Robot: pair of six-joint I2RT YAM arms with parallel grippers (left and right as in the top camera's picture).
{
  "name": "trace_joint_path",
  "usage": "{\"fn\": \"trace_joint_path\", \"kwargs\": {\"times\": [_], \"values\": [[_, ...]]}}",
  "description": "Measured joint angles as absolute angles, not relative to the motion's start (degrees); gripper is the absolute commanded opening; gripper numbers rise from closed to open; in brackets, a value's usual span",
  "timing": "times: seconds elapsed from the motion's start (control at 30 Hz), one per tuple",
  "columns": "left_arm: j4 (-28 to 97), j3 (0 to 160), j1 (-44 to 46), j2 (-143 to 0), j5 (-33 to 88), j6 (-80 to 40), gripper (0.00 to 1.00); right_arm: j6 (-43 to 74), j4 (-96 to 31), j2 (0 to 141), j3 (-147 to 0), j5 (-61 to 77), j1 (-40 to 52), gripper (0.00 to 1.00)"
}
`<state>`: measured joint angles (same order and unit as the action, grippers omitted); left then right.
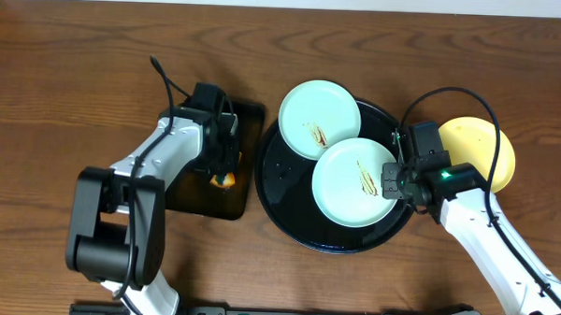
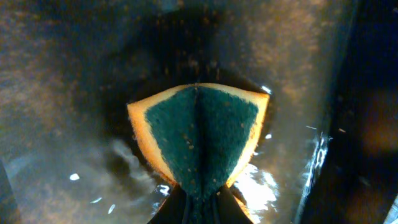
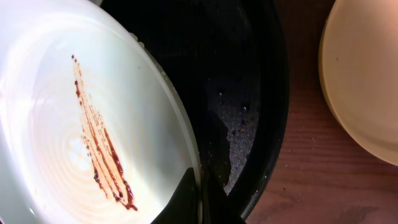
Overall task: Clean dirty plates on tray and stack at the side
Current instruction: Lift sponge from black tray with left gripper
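Observation:
Two mint-green plates lie on the round black tray: one at the back, one at the front right, both with a brown smear. The yellow plate lies on the table right of the tray. My right gripper is shut on the right rim of the front mint plate. My left gripper is shut on a green-and-yellow sponge, folded between the fingers, over the rectangular black tray.
The rectangular tray's wet floor fills the left wrist view. In the right wrist view the round tray's rim and brown table lie beside the yellow plate.

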<state>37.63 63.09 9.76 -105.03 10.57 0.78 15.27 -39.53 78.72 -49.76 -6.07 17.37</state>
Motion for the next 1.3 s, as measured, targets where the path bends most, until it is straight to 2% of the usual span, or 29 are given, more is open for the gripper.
{"fn": "trace_joint_path", "kwargs": {"times": [0.23, 0.53, 0.7, 0.87, 1.3], "values": [[38.4, 64.4, 10.2, -106.8, 4.3, -5.4, 0.07, 15.3, -39.7, 78.7, -49.8, -6.1, 17.4, 0.01], [38.6, 64.2, 9.3, -105.2, 8.7, -3.1, 0.08, 15.3, -39.7, 78.7, -49.8, -6.1, 17.4, 0.01], [38.6, 64.0, 9.5, -98.3, 10.3, -2.7, 0.08, 15.3, -39.7, 78.7, -49.8, -6.1, 17.4, 0.01], [39.3, 64.0, 9.5, -91.5, 10.6, -2.7, 0.08, 15.3, -39.7, 78.7, -49.8, -6.1, 17.4, 0.01], [34.0, 64.0, 9.5, -89.0, 8.6, -3.4, 0.08, 15.3, -39.9, 78.7, -49.8, -6.1, 17.4, 0.01]]}}
